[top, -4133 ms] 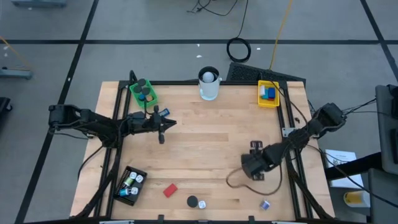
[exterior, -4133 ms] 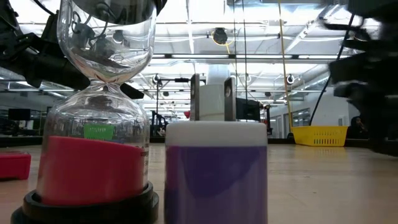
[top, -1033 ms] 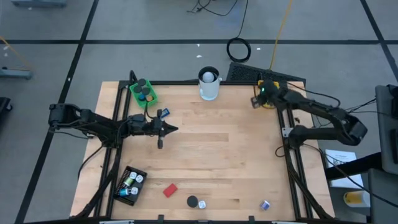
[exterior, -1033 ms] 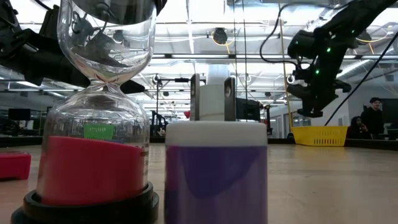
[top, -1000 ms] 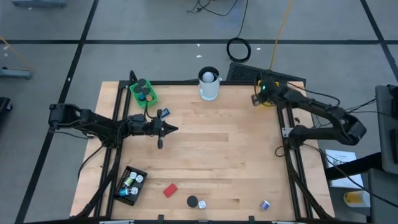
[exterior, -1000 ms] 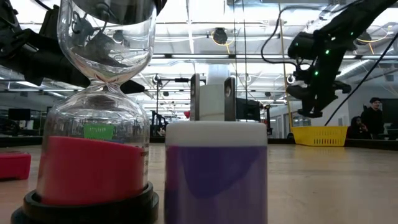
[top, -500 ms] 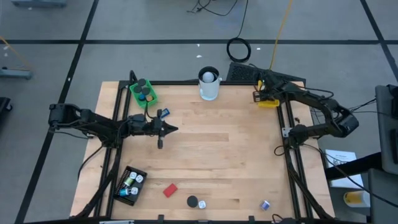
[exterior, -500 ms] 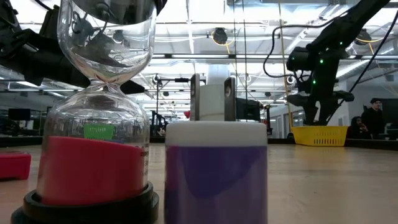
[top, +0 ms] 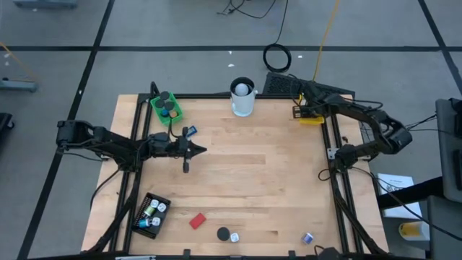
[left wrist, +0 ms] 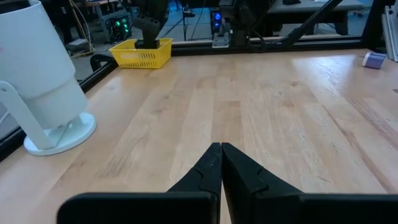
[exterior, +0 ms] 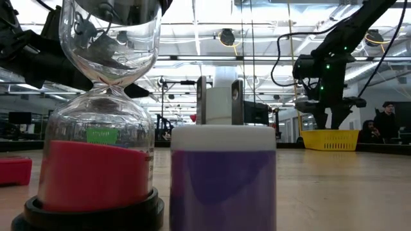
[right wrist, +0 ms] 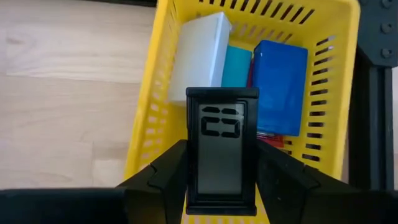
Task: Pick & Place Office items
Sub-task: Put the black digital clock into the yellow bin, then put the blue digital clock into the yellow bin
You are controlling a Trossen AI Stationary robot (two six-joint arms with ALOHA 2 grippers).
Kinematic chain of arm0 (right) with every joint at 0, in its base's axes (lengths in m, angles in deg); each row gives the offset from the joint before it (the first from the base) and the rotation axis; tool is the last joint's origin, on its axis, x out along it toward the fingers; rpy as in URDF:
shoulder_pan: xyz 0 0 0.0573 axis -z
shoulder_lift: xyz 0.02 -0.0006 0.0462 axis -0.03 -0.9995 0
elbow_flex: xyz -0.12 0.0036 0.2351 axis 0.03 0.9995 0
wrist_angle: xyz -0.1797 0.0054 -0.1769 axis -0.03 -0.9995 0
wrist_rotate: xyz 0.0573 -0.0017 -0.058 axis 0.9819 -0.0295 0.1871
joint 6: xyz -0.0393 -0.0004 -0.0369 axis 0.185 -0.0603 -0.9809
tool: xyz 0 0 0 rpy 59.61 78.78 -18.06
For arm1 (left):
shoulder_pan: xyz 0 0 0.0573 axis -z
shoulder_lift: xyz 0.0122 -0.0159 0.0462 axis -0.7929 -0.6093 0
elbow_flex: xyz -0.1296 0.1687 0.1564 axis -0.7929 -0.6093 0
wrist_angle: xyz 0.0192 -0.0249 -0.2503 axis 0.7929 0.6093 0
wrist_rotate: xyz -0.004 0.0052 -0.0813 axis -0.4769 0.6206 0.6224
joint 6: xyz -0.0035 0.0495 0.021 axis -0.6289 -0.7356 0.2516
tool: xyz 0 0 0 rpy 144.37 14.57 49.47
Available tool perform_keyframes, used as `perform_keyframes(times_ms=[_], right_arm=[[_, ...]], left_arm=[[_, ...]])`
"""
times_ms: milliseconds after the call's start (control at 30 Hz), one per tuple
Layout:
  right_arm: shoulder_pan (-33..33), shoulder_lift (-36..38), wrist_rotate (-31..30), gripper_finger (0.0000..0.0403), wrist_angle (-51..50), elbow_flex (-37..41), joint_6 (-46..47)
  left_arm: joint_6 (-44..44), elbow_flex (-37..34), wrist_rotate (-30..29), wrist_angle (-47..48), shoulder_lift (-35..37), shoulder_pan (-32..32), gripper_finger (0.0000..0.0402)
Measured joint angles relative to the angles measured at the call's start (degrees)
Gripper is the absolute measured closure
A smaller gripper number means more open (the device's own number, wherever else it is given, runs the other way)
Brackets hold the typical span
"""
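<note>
My right gripper (right wrist: pixel 222 177) hangs over the yellow tray (top: pixel 312 112) at the table's far right corner, shut on a small black clock with a grey display (right wrist: pixel 222 149). In the tray lie a white block (right wrist: pixel 200 53), a teal piece and a blue block (right wrist: pixel 278 78). My left gripper (left wrist: pixel 219 147) is shut and hovers over the table's left middle (top: pixel 201 149), pointing right. A red block (top: pixel 197 220), a black cap (top: pixel 224 234) and two white-and-blue pieces (top: pixel 308 237) lie on the wood near the near edge. My right gripper pinches the black clock by its two long side edges (right wrist: pixel 191 180) between the two fingers (right wrist: pixel 166 171). It comes from above, pointing down. The clock is lifted clear above the yellow tray's near wall, with its display facing the wrist.
A tall white cup (top: pixel 243 97) stands at the far edge, a green tray (top: pixel 167 108) with caps at the far left, a black tray (top: pixel 151 214) with pieces at the near left. In the low view an hourglass (exterior: pixel 103 128) and a purple piece (exterior: pixel 223 183) stand close up.
My right gripper has moved a long way toward the table's far edge, from the near right part of the table to over the yellow tray. It has tipped from slanting to pointing straight down and has come higher, still holding the black clock.
</note>
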Motion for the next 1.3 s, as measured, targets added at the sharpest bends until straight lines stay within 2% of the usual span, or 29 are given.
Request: perform_keyframes(times_ms=[467,633,1100,1300], right_arm=[[1.41,-3.73,4.87,0.0247,0.03,-0.24,-0.33],[1.75,-3.71,7.55,0.0227,-0.04,-0.24,-0.85],[2.47,-3.71,7.66,0.0177,-1.33,-0.24,-2.71],[2.30,-1.45,7.59,0.0188,-1.37,-0.22,-5.16]], left_arm=[[-0.11,0.00,0.00,0.44,0.00,0.02,0.0392],[-0.09,0.00,0.00,0.43,0.00,0.02,0.0392],[-0.20,0.00,0.00,0.44,0.00,0.02,0.0392],[-0.22,0.00,0.01,0.44,0.00,0.02,0.0392]])
